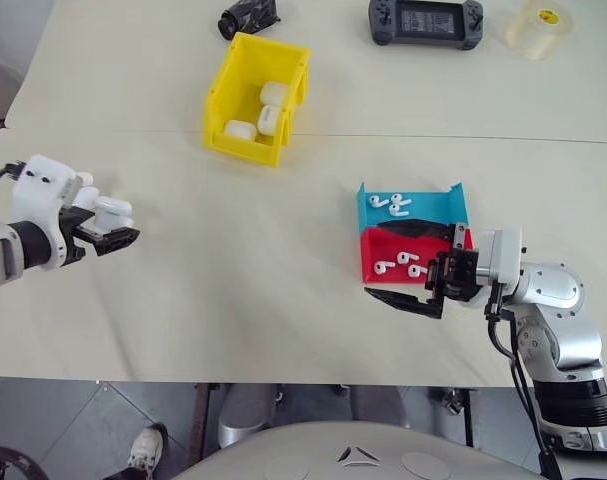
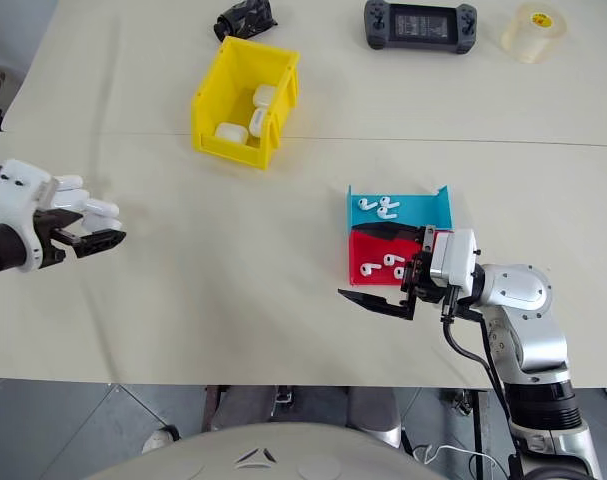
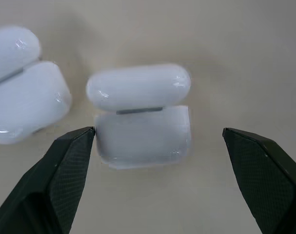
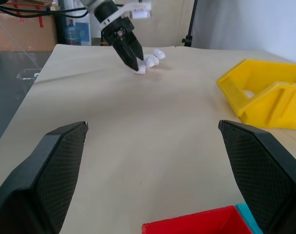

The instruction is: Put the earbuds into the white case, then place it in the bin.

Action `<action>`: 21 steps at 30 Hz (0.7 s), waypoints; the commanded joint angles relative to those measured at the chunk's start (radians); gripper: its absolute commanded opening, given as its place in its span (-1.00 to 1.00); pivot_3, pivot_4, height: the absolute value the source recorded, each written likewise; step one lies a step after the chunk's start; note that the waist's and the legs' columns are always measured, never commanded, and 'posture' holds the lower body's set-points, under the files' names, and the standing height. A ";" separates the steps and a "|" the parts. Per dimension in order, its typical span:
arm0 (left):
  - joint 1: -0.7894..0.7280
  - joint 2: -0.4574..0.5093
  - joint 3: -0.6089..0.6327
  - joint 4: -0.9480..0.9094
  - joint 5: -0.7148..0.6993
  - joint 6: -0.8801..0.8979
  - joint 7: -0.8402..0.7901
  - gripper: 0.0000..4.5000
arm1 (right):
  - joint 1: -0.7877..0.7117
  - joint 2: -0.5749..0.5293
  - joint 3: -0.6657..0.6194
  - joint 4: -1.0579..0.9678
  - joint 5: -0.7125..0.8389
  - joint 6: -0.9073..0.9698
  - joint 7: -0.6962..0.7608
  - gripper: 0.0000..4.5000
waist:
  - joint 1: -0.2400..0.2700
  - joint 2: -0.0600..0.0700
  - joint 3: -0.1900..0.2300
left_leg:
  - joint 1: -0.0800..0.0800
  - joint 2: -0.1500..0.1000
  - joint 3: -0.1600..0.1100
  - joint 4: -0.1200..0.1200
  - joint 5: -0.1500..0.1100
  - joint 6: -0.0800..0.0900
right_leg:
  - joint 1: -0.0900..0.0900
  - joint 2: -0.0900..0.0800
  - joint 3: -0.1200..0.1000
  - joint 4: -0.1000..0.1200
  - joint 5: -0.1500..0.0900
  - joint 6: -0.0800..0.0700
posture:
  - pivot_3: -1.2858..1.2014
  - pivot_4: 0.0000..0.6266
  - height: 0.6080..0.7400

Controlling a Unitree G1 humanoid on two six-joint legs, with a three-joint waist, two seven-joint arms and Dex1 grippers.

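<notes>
Two white cases lie at the table's left; the nearer one (image 3: 142, 117) has its lid shut, and my left gripper (image 3: 158, 131) stands open just short of it, one finger to each side. The second case (image 3: 21, 83) rests beside it. From the head view the left gripper (image 1: 123, 238) points right, toward these cases (image 1: 115, 207). Earbuds lie in a blue tray (image 1: 391, 203) and in a red tray (image 1: 398, 263). My right gripper (image 1: 375, 260) is open at the red tray, pointing left, with nothing in it. The yellow bin (image 1: 223, 95) holds three white cases.
A black game console (image 1: 426, 21) and a roll of clear tape (image 1: 539, 27) sit at the far edge, with a small black object (image 1: 247, 16) behind the bin. The blue tray (image 1: 438, 205) stands just behind the red tray (image 1: 375, 245). A seam crosses the table.
</notes>
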 commanded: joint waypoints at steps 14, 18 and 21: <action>-0.209 -0.008 -0.176 0.156 0.094 0.087 -0.056 0.99 | 0.024 -0.014 -0.023 -0.097 0.019 0.032 -0.045 1.00 | 0.004 0.000 0.000 | 0.001 -0.001 0.000 0.002 0.002 0.000 | 0.000 0.000 0.001 0.005 0.000 0.000 | 0.03 -0.52 1.00; -0.213 -0.008 -0.183 0.169 0.089 0.119 -0.075 0.71 | 0.026 -0.015 -0.024 -0.099 0.018 0.031 -0.052 1.00 | 0.003 0.000 0.000 | 0.001 -0.001 0.000 0.002 0.002 -0.001 | 0.000 0.000 0.001 0.006 0.000 0.000 | 0.03 -0.52 1.00; -0.205 -0.013 -0.171 0.166 0.098 0.113 -0.073 0.30 | 0.026 -0.015 -0.025 -0.099 0.018 0.030 -0.056 1.00 | 0.001 0.000 0.000 | 0.001 -0.001 0.000 0.002 0.002 -0.001 | -0.001 0.000 0.001 0.007 0.000 0.000 | 0.03 -0.52 1.00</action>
